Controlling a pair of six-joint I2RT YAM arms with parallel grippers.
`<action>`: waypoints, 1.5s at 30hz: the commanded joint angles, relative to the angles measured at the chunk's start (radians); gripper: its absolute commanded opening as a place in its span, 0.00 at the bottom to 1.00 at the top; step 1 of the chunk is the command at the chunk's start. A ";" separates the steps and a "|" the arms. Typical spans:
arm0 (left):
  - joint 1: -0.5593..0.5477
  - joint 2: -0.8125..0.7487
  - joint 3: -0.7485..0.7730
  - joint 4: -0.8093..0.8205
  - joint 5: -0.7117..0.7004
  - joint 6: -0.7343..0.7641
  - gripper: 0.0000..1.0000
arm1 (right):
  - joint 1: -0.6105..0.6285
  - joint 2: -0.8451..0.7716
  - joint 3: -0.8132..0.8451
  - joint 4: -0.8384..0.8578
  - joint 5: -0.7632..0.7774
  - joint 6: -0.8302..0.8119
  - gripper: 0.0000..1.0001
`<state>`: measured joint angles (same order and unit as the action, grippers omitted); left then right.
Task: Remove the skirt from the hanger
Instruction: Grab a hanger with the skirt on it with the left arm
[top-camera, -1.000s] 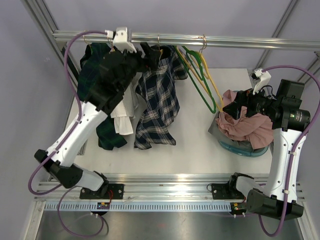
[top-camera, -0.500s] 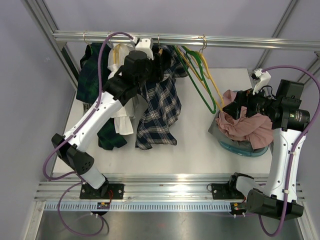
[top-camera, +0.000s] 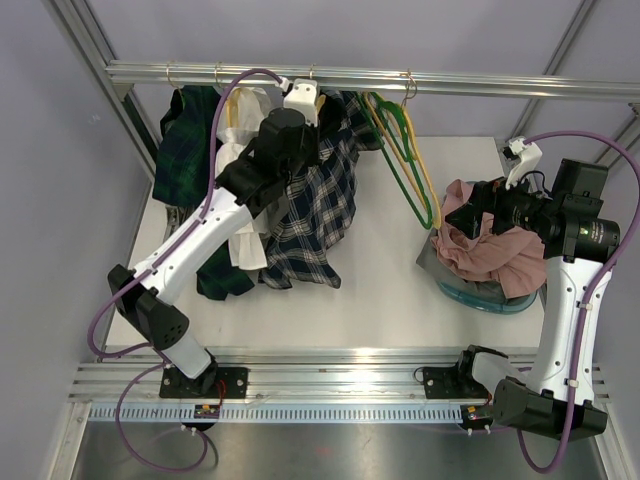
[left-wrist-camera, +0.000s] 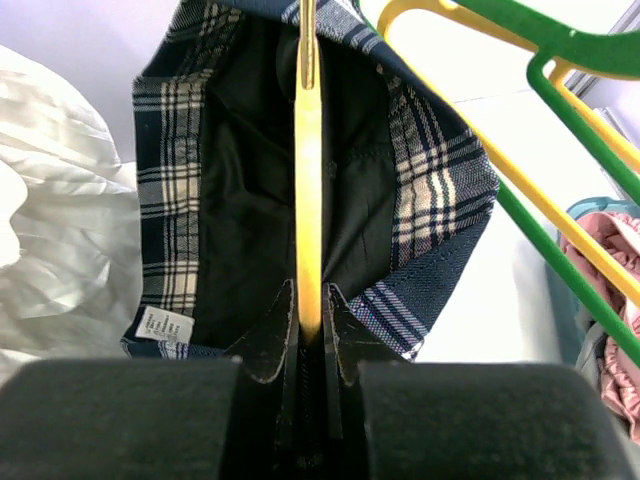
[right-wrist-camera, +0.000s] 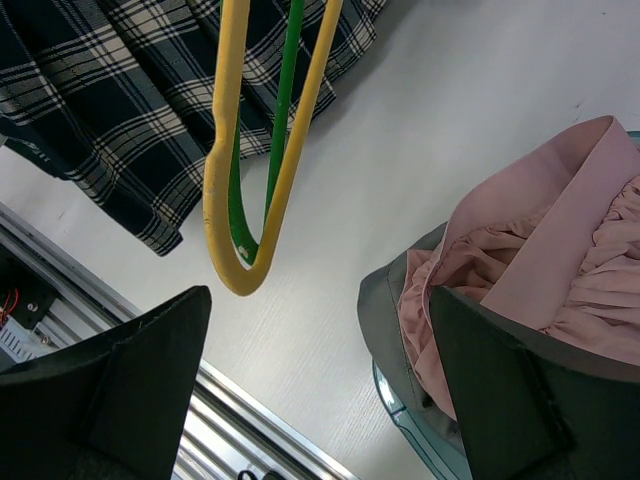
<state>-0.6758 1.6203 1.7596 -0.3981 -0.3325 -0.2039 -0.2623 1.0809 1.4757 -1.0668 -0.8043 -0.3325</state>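
Note:
The navy and white plaid skirt (top-camera: 318, 205) hangs from a yellowish hanger (left-wrist-camera: 309, 190) on the rail (top-camera: 450, 84). My left gripper (top-camera: 316, 118) is up at the skirt's waist. In the left wrist view the gripper (left-wrist-camera: 310, 315) is shut on the hanger's bar, with the skirt's open waistband (left-wrist-camera: 425, 170) spread round it. My right gripper (top-camera: 478, 207) is open and empty, hovering over the table beside the basket. In the right wrist view its fingers (right-wrist-camera: 150, 370) stand wide apart.
Empty green and yellow hangers (top-camera: 408, 150) hang right of the skirt and show in the right wrist view (right-wrist-camera: 238, 200). A dark green garment (top-camera: 185, 140) and a white one (top-camera: 240, 170) hang at the left. A basket (top-camera: 480, 297) with a pink garment (top-camera: 495, 250) stands at the right.
My left arm has swung right along the rail, its gripper staying at the plaid skirt's hanger. The skirt's hem has shifted slightly left. The right arm has not moved.

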 joint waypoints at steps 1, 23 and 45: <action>-0.019 -0.062 0.145 0.130 -0.063 0.054 0.00 | -0.003 -0.010 0.003 0.022 -0.003 0.006 0.98; -0.021 -0.157 0.159 0.005 -0.099 -0.246 0.00 | -0.003 -0.006 -0.002 0.024 -0.007 0.009 0.98; 0.009 -0.310 -0.075 0.240 0.024 0.014 0.00 | -0.003 -0.021 -0.009 0.004 -0.012 -0.017 0.98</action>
<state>-0.6739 1.3808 1.6482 -0.3393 -0.3340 -0.1871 -0.2623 1.0794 1.4601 -1.0668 -0.8047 -0.3332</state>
